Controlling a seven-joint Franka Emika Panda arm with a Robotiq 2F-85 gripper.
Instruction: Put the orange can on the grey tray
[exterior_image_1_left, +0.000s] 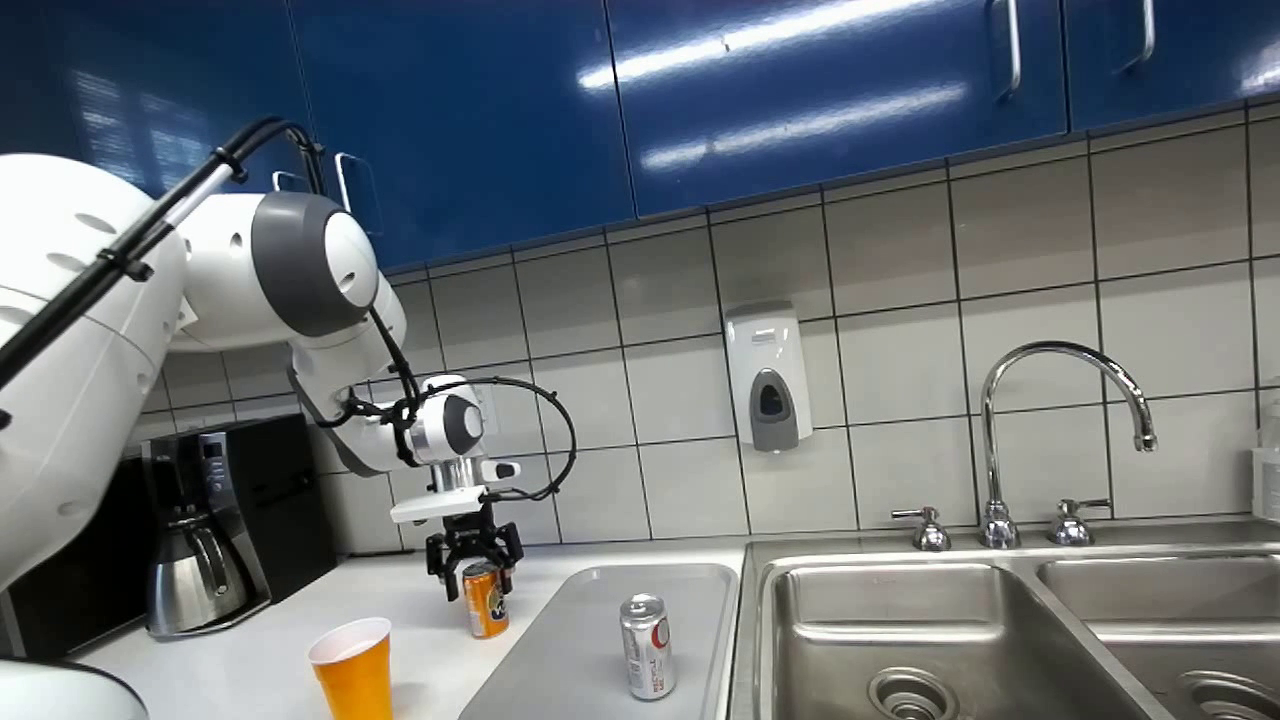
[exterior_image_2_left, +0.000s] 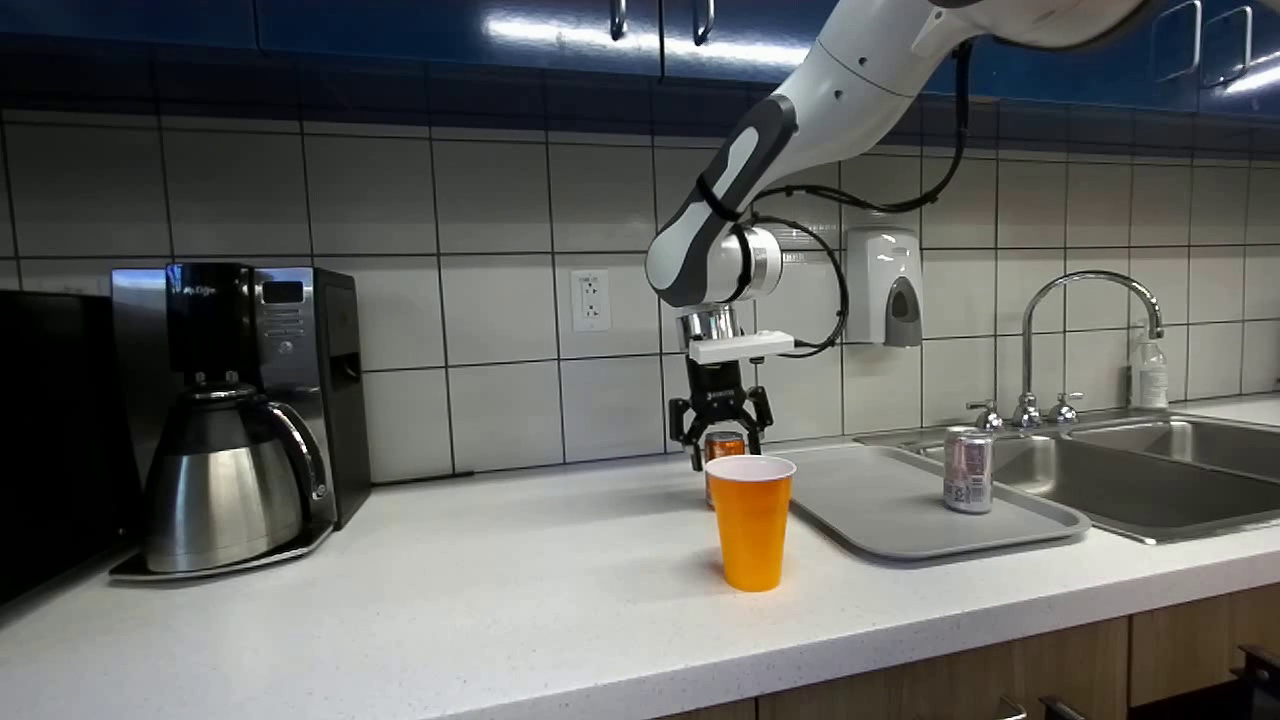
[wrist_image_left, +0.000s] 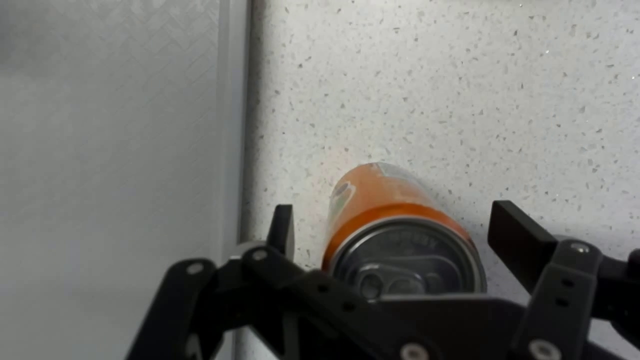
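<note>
Got my gripper spread wide around the orange soda can, gaps both sides. Can's upright on the counter, just left of the grey tray in both exterior views.

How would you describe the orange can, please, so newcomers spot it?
From the sink, cross the grey tray to the counter. The orange can stands there, straddled by the open pincer. Unlike the orange cup, it has a pull-tab lid; unlike the silver can, it's off the tray.
</note>
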